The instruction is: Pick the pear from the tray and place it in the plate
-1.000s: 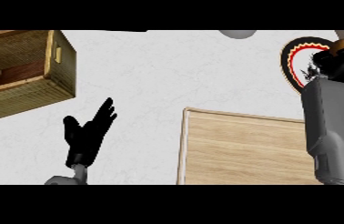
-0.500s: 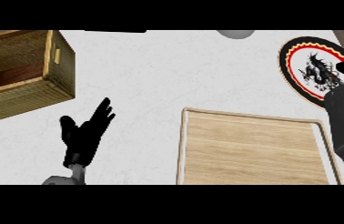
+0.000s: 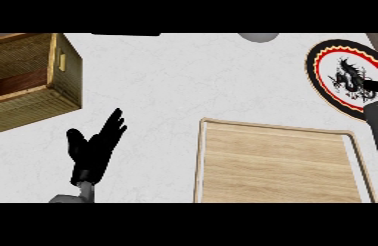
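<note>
Left robot hand low at the view's left, open, fingers straight and spread, tips pointing up and slightly right, thumb out to the left. Holds nothing, touches nothing but shows over bare worktop. Grey wrist just below it at the lower edge.

Tray at lower right: pale wood, raised lighter rim, rounded corners, running off the lower edge. Only wood grain visible inside it. Well apart from the left robot hand, with a strip of white worktop between.

Plate at upper right, cut by the right edge: black outer rim, red ring, white middle with a black dragon-like figure. Sits just above the tray's far right corner, close but not touching.

Pear: not visible on the tray, plate or worktop; cannot tell where it is.

Grey forearm as a narrow sliver at the right edge, overlapping the plate's lower rim. Right robot hand mostly out of view, so cannot tell open or closed.

Wooden box at upper left, tilted in view, slatted brown sides, well above the left robot hand. Grey round thing at the top edge, half cut off. Dark strip at the top edge left of it; too little showing to identify.
</note>
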Available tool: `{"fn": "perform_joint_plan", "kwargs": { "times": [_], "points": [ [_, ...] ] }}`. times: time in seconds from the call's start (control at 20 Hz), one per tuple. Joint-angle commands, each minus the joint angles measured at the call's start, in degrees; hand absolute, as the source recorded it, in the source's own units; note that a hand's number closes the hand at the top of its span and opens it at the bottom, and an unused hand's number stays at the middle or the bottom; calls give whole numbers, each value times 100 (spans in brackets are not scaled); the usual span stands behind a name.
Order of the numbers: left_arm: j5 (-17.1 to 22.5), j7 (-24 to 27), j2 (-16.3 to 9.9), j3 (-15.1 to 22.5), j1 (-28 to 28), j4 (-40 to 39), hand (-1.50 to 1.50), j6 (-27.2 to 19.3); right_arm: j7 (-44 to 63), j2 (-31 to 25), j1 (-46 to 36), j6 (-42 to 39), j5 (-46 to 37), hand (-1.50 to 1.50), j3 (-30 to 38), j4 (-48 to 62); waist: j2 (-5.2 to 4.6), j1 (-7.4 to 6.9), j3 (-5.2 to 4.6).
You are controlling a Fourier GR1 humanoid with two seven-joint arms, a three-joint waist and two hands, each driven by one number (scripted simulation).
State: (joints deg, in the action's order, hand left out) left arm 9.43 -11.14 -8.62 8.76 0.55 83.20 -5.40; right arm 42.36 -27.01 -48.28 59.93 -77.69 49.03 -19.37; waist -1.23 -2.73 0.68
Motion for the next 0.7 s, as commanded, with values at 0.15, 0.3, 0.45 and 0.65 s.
{"fn": "perform_joint_plan", "kwargs": {
  "times": [0.15,0.3,0.45,0.65],
  "points": [
    [121,-138,-66,-92,3,-149,0,123,-1899,65,-89,319,1313,-150,275,-401,-18,19,6],
    [-22,7,19,16,-108,-98,0,27,-2478,180,-88,716,1835,-150,351,-769,-4,-2,-9],
    [-62,-54,-11,-27,-100,-159,0,-22,-3307,434,214,571,2845,-150,504,-1299,49,148,-17],
    [-32,-80,54,-52,-128,-65,0,-65,-4267,720,592,83,4105,-150,569,-1916,76,185,-29]
  ]
}}
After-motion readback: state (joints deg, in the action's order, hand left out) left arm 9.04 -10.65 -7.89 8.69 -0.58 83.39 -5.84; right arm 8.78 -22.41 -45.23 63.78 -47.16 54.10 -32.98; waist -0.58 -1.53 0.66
